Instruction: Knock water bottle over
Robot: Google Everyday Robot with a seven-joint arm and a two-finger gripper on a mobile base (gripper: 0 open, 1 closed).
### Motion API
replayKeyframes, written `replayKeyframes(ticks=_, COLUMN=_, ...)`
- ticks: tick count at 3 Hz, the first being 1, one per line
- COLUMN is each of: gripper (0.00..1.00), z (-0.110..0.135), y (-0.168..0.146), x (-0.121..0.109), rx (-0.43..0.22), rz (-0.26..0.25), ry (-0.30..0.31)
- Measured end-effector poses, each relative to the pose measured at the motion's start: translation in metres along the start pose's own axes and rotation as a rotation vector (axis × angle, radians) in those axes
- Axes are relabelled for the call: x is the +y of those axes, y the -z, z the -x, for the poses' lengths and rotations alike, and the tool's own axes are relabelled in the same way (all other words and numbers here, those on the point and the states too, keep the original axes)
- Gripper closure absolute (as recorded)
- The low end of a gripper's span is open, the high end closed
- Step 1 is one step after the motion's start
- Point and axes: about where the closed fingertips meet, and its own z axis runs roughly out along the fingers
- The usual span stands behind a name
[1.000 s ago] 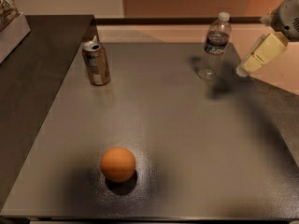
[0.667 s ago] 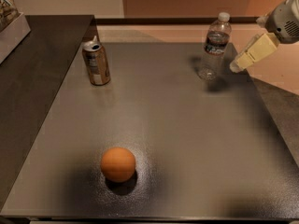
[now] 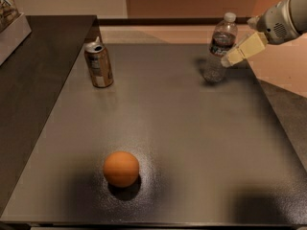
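The water bottle (image 3: 220, 44) is clear and ribbed, with a white cap and a dark label band. It stands upright near the far right edge of the dark table (image 3: 192, 128). My gripper (image 3: 241, 49), cream-coloured on a white wrist, reaches in from the upper right. Its tip is in front of the bottle's right side, just below the label.
A gold-brown soda can (image 3: 98, 64) stands upright at the far left of the table. An orange (image 3: 121, 168) lies near the front. A darker counter (image 3: 33, 80) adjoins on the left, with a white box (image 3: 10, 28) at its far end. The table's far edge is close behind the bottle.
My gripper has moved left and a little down, from clear of the bottle to its right side. The bottle, can and orange have not moved.
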Motion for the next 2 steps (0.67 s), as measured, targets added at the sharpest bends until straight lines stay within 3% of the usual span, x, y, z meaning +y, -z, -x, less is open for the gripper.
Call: replayKeyframes(ticks=2, gripper=0.0, z=0.012, y=-0.03, x=0.0, rx=-0.078, rz=0.053, ry=-0.031)
